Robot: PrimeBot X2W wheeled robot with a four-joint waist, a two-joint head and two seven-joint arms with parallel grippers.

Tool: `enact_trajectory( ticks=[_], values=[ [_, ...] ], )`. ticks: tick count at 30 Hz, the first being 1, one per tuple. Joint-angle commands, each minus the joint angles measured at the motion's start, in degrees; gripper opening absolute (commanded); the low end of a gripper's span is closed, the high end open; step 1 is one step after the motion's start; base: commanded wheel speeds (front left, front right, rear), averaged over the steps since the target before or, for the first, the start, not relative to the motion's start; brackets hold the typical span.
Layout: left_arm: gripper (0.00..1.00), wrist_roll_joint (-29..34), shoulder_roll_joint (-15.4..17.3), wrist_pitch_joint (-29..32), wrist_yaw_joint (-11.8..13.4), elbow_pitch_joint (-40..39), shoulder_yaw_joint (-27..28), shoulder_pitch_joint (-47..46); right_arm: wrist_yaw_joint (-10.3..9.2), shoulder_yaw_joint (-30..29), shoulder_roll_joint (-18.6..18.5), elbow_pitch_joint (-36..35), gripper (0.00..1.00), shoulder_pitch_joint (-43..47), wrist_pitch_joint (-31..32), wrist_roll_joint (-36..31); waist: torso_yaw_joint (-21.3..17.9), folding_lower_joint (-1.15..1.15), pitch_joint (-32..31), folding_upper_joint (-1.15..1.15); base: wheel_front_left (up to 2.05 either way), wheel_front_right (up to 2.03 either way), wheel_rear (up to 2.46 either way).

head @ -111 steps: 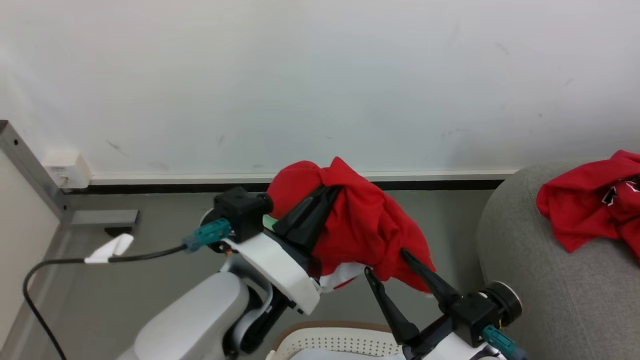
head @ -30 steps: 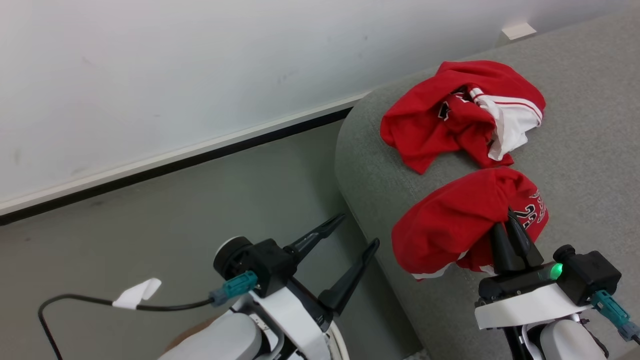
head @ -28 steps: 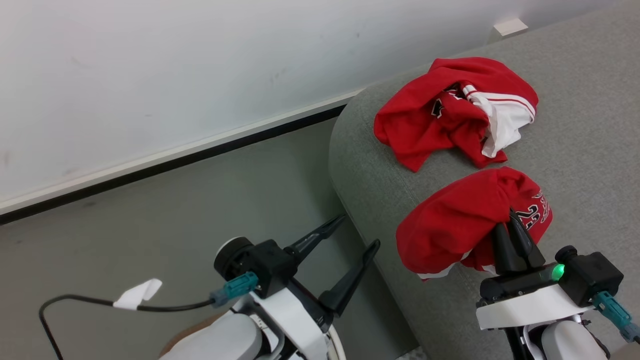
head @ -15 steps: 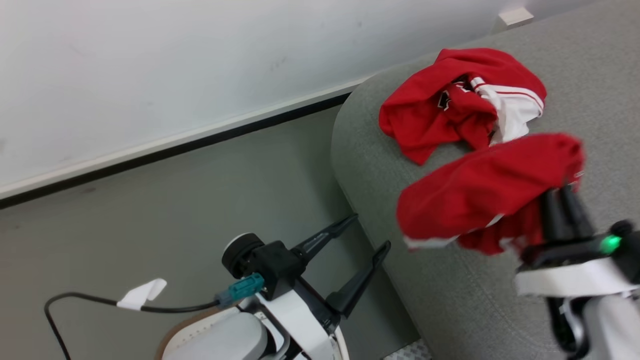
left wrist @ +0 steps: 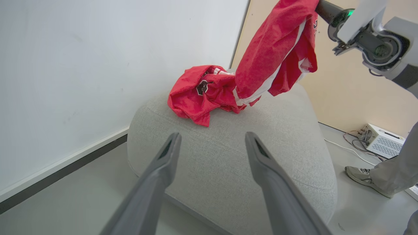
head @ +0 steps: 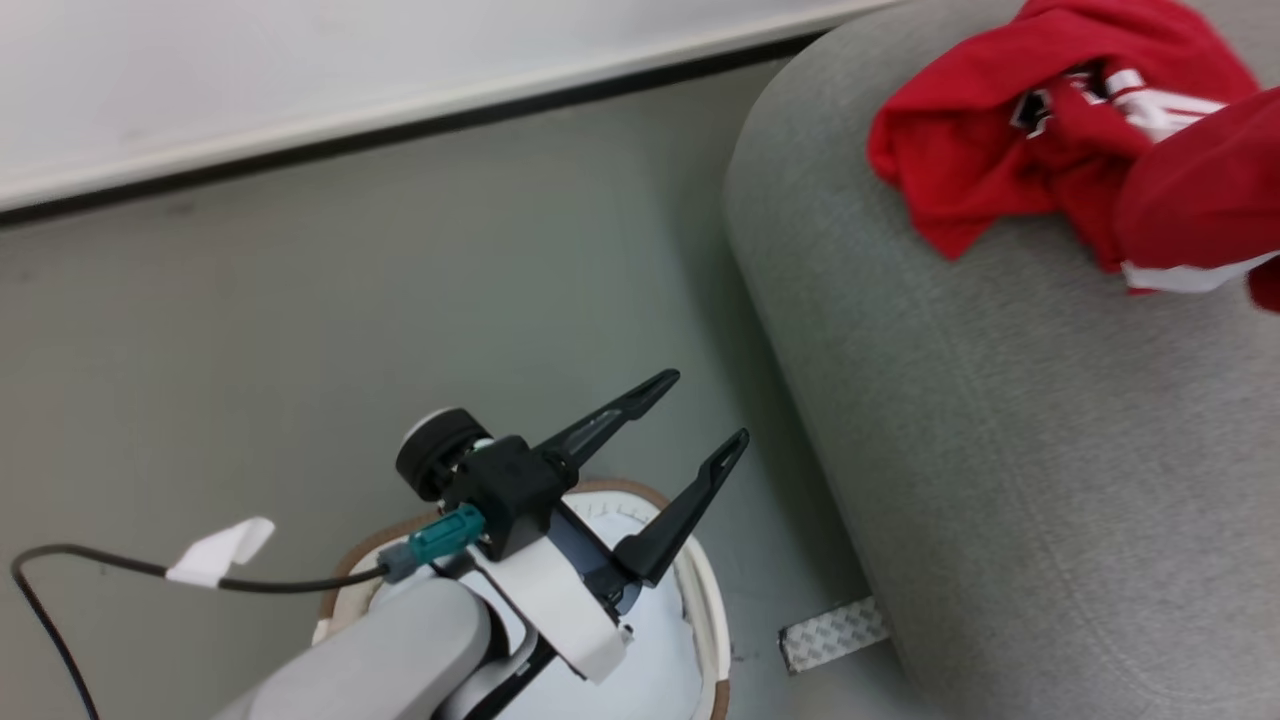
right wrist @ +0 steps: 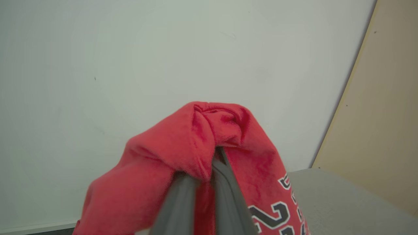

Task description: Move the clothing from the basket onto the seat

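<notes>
Jaws pinched almost shut on a bunched fold, the right gripper (right wrist: pixel 212 163) holds the red numbered jersey (left wrist: pixel 271 55) aloft over the grey sofa seat (left wrist: pixel 228 156); it hangs steeply, long axis slanting down, hem pointing at the seat beside a crumpled red garment (left wrist: pixel 199 94). Fabric draped over the fingertips could snag on release. The left gripper (head: pixel 705 410) gapes wide, empty, above the basket (head: pixel 703 600).

Bare seat (left wrist: pixel 215 169) near edge, clothing (left wrist: pixel 199 94) heaped beyond
</notes>
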Motion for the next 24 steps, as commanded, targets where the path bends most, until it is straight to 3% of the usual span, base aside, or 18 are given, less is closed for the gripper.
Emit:
enact_trajectory(
  ticks=[1,8,18,24],
  values=[
    [1.00,0.24,0.76,0.16,-0.18,-0.50,0.10,-0.77,-0.13,-1.11,-0.81,-0.33,0.00,-1.74,0.60,-0.42,2.50,-0.01,4.21,0.00,0.00,0.00,0.00],
    [1.00,1.23,2.63,0.43,-1.15,-1.80,1.08,-3.41,-0.13,-4.70,-5.46,4.40,0.00,-7.32,5.93,-2.48,5.49,-0.01,11.24,0.00,0.00,0.00,0.00],
    [1.00,1.41,2.02,-0.37,-2.08,-0.89,2.22,-5.23,-0.14,-6.40,-14.07,20.40,0.00,-10.77,15.31,-6.27,9.45,-0.01,14.50,0.00,0.00,0.00,0.00],
    [1.00,1.49,1.11,-0.72,-2.47,0.27,2.77,-4.44,-0.14,-8.10,-14.99,27.91,0.00,-9.61,24.89,-6.99,10.58,-0.01,13.73,0.00,0.00,0.00,0.00]
  ],
)
